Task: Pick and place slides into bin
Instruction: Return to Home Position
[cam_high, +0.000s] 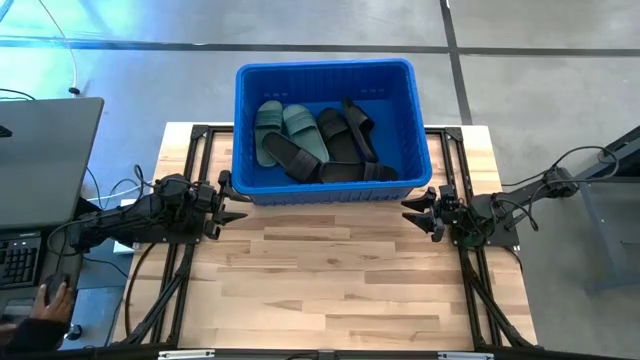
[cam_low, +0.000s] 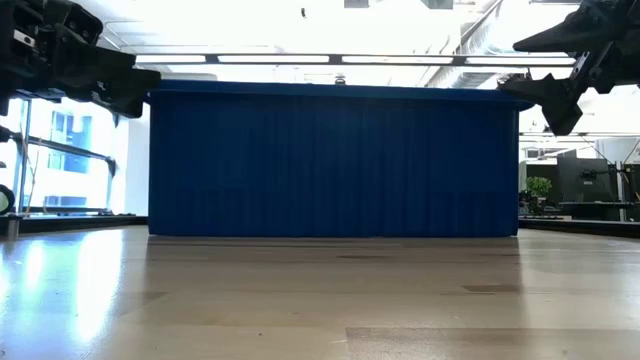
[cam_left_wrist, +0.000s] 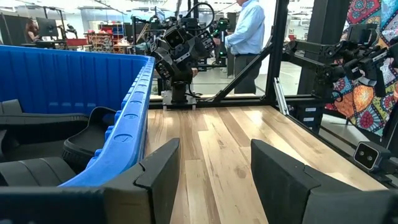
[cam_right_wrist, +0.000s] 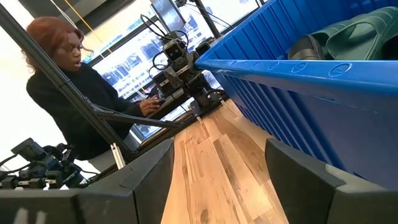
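As seen from overhead, sits at 12 o'clock of the wooden table (cam_high: 340, 290): the bin (cam_high: 325, 67), bright blue, ribbed walls, rolled rim. Holds all the slides in view. Two green slides (cam_high: 285, 128) side by side toward 9 o'clock inside the tub. Black slides (cam_high: 345, 150) heaped from centre toward 3 o'clock, overlapping one another and lapping against the green pair; four counted, count uncertain in the tangle.

Left gripper (cam_high: 232, 200) at 10 o'clock of the table, just beside the bin's near left corner, apart from it, pointing toward 3 o'clock. Released: fingers spread wide in the left wrist view, grasping nothing, only bare planks in the gap. Same view shows black straps just inside the blue rim.

Right gripper (cam_high: 415, 211) at 2 o'clock, just beside the near right corner, pointing toward 9 o'clock, facing the left one across the table. Likewise released: fingers well apart in the right wrist view, wood grain between, nothing gripped.

Low view: both raised clear of the tabletop, flanking the bin's near wall at its upper corners.

Beyond the table: person in a dark top (cam_right_wrist: 68, 106) past the left arm; person in a pale blue shirt (cam_left_wrist: 245, 34) standing past the right arm; a hand (cam_high: 48, 298) off the table at 8 o'clock, near a keyboard (cam_high: 15, 258).
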